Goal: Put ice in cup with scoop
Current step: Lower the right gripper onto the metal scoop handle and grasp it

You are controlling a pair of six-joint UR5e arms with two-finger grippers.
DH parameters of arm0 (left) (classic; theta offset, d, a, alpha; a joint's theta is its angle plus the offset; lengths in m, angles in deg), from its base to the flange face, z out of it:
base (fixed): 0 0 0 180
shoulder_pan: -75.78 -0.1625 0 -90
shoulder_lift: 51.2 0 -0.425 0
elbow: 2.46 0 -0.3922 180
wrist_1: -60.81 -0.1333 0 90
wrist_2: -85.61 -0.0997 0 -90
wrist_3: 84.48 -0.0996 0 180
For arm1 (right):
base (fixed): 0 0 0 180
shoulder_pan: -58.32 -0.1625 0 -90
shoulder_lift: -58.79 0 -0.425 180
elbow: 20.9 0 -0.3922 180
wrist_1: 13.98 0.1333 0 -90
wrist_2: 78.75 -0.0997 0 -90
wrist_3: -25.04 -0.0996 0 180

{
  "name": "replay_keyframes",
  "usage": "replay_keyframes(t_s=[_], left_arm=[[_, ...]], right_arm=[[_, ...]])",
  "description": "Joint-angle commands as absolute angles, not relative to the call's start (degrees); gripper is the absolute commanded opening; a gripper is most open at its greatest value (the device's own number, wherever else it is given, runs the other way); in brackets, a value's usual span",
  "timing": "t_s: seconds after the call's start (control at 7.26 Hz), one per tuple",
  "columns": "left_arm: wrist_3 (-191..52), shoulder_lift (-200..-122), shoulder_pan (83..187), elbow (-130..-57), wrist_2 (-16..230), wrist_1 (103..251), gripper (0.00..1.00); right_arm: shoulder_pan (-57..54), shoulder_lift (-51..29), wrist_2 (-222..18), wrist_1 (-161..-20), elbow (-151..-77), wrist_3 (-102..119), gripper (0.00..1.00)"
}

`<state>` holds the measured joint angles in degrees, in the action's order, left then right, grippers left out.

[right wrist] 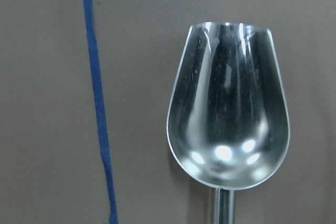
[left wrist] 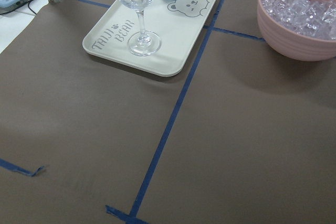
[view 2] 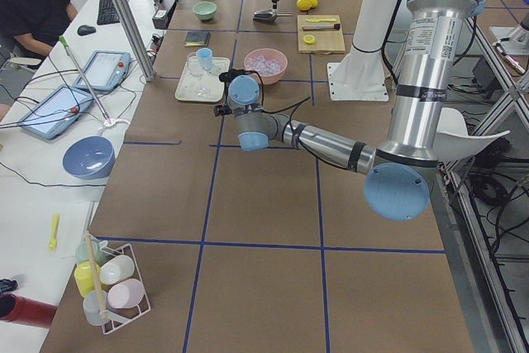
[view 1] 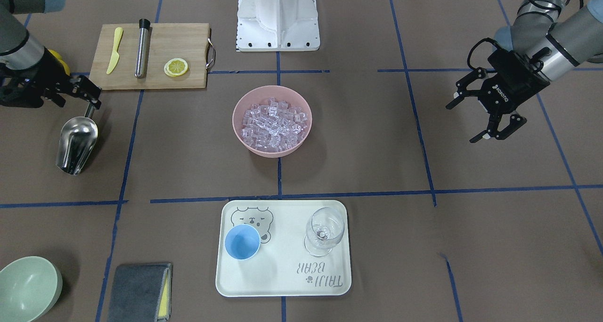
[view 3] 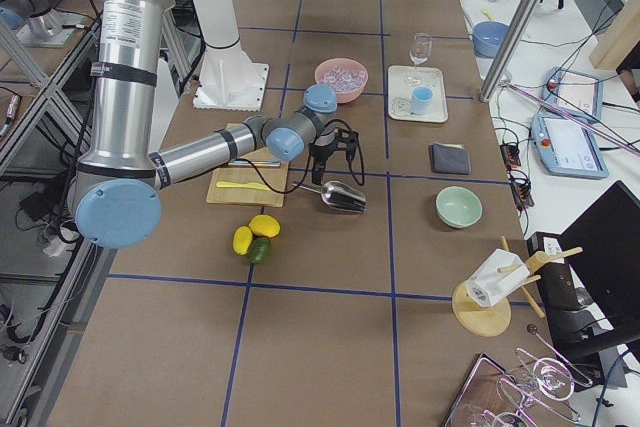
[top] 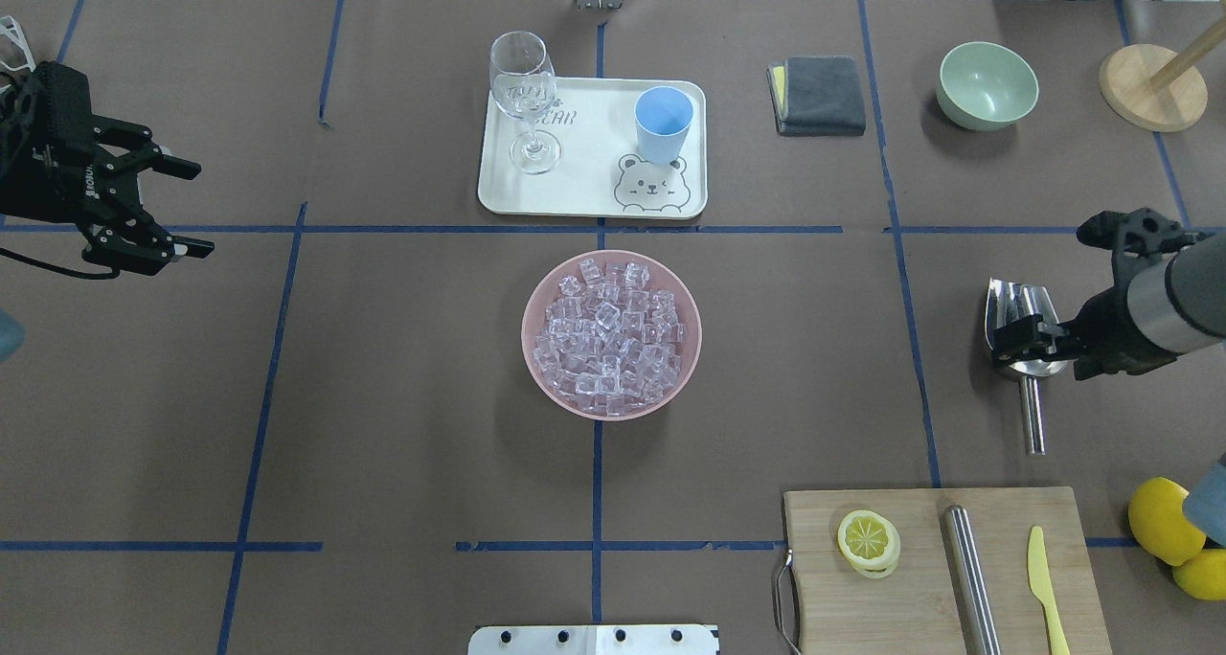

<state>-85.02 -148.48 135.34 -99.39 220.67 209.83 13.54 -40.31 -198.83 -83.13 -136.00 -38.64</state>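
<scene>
Overhead exterior view, with the clock centred on the pink bowl (top: 526,334): between 9 and 10 o'clock, well apart from everything, the left gripper (top: 196,208) hangs over bare table with its fingers spread wide and nothing between them. At 12 o'clock lies a cream tray (top: 584,171). A clear wine glass (top: 525,90) stands upright on the tray's left half and the cup (top: 663,124) stands upright on its right half, just above the printed bear. The cup looks empty. The ice (top: 611,339) is heaped in the bowl at mid-table, filling it almost to the rim.

At 3 o'clock the scoop (top: 1017,303) lies on the table, its open front toward 12 and its rod handle toward 6. Its trough is empty in the right wrist view. The right gripper (top: 1023,341) sits over the neck where the trough meets the handle. Its fingers seem to straddle the rod, but they are wide open, not closed on it.

At 4 o'clock is a wooden cutting board (top: 919,588) carrying a lemon slice (top: 869,540), a steel cylinder (top: 972,578) and a yellow knife (top: 1044,578).
</scene>
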Motion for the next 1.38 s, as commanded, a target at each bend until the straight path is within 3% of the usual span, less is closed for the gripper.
replay_keyframes(t_s=[0.0, 0.28, 0.41, 0.83, 0.96, 1.1, 1.24], left_arm=[[-84.9, -148.8, 135.1, -99.0, 220.7, 209.9, 1.0], [-84.8, -148.9, 134.1, -99.0, 220.7, 209.9, 1.0], [-84.8, -148.9, 134.0, -99.2, 220.7, 209.9, 1.0], [-84.8, -148.9, 134.0, -99.6, 220.7, 209.9, 1.0], [-84.8, -148.9, 134.0, -99.7, 220.7, 209.9, 1.0], [-84.8, -148.9, 134.0, -99.4, 220.7, 209.9, 1.0], [-84.8, -148.9, 134.0, -99.5, 220.7, 209.9, 1.0]], right_arm=[[18.4, -43.4, -196.3, -75.8, -132.6, -41.3, 1.0], [19.0, -43.3, -196.2, -75.1, -130.1, -42.1, 1.0], [19.2, -42.9, -196.7, -75.1, -129.1, -42.1, 0.95], [19.1, -42.8, -197.2, -75.2, -129.4, -41.9, 0.53], [19.1, -42.8, -197.9, -75.4, -129.4, -42.0, 0.32], [18.9, -42.9, -198.0, -75.5, -129.6, -41.9, 0.0], [18.8, -43.2, -198.1, -75.3, -130.0, -41.9, 0.0]])
